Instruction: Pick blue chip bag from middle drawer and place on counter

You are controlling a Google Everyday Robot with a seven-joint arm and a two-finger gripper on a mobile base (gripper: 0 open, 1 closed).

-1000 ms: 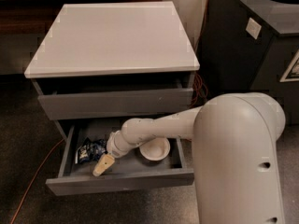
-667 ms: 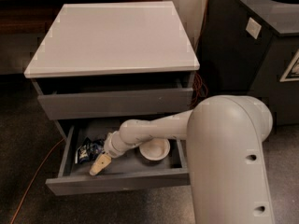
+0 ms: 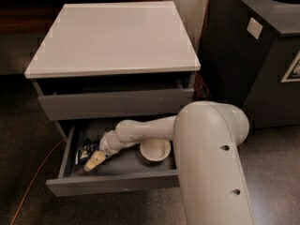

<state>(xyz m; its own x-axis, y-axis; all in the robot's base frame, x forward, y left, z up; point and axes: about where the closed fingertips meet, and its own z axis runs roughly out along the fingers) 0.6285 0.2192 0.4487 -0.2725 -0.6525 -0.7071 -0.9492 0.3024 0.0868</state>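
The middle drawer (image 3: 112,184) of the grey cabinet is pulled open. The blue chip bag (image 3: 85,151), dark blue and crumpled with white print, lies in its left end. My gripper (image 3: 93,161) reaches down into the drawer on the arm from the right. Its tan tip sits just right of and in front of the bag, touching or nearly touching it. The counter (image 3: 115,36), the cabinet's flat light-grey top, is bare.
A round off-white bowl (image 3: 155,150) sits in the drawer right of my gripper. The top drawer front (image 3: 117,103) overhangs the drawer's back. A black bin (image 3: 262,50) with a round hole stands to the right. An orange cable (image 3: 35,175) runs across the floor at left.
My gripper has moved left and a little forward inside the drawer, closer to the blue chip bag. The arm's elbow has shifted left. The bag and bowl have not moved.
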